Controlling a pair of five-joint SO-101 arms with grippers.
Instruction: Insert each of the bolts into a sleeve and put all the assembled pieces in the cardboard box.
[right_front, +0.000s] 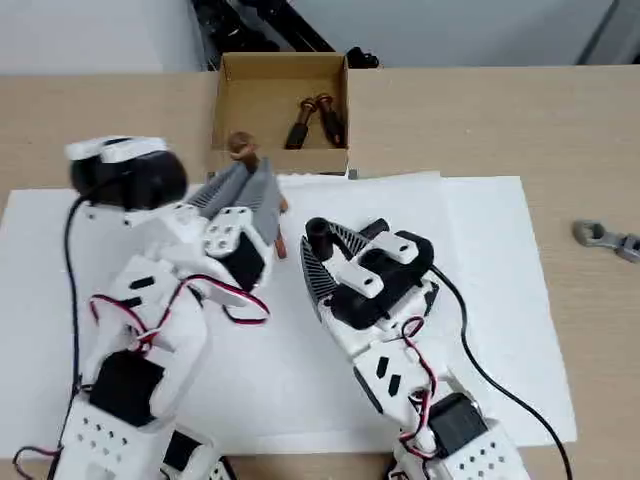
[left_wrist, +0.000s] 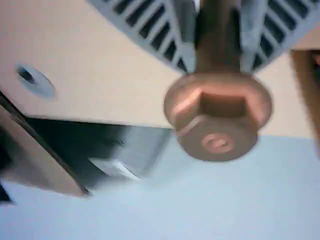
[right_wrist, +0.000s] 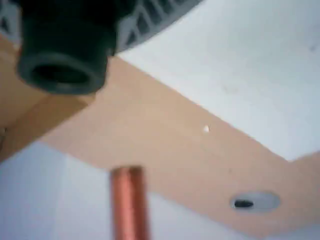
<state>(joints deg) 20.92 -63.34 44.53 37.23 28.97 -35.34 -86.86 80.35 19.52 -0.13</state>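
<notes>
The left claw (right_front: 248, 178) is clamped on the bolt (right_front: 241, 146) near the cardboard box (right_front: 228, 110) and the right claw (right_front: 322, 250) on the sleeve (right_front: 318, 235), so the shaft, seemingly still off-axis, should meet the sleeve's mouth squarely before any push.

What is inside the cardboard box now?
Two bolt-and-sleeve pieces lie near the right wall of the cardboard box. The held bolt covers a little of its near edge.
</notes>
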